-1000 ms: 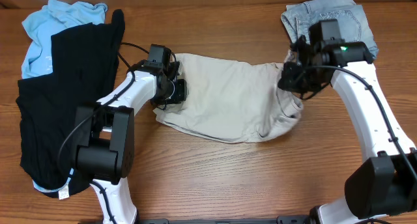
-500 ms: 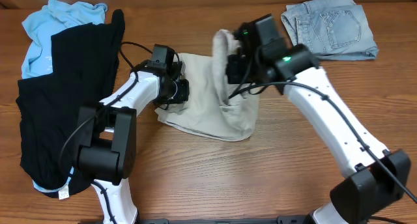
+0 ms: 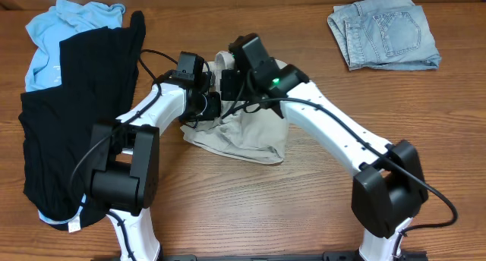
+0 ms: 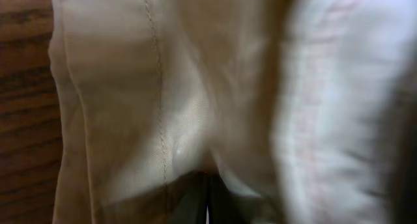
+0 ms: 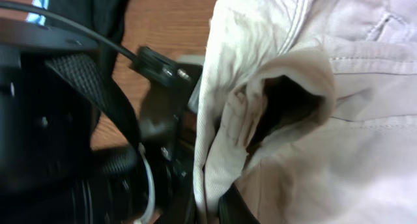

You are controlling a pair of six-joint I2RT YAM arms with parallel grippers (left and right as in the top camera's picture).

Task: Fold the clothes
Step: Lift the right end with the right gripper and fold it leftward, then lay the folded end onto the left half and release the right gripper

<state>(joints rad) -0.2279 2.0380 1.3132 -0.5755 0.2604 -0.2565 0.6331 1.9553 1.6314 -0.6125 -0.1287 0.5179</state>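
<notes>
Ana: Since a second ago, the right pincer [image 3: 226, 83] has swept from upper right to frame centre, clenched on the khaki shorts [image 3: 254, 136].

Ben: And the left pincer [image 3: 203, 105]?

Ana: It grips their left edge. Release that edge next, while the right pincer still holds its edge up.

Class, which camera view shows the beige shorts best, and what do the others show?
Overhead: the beige shorts show most of their outline on the table, partly under the right arm. The left wrist view gives only blurred fabric with a seam; the right wrist view, a bunched fold close up.
</notes>
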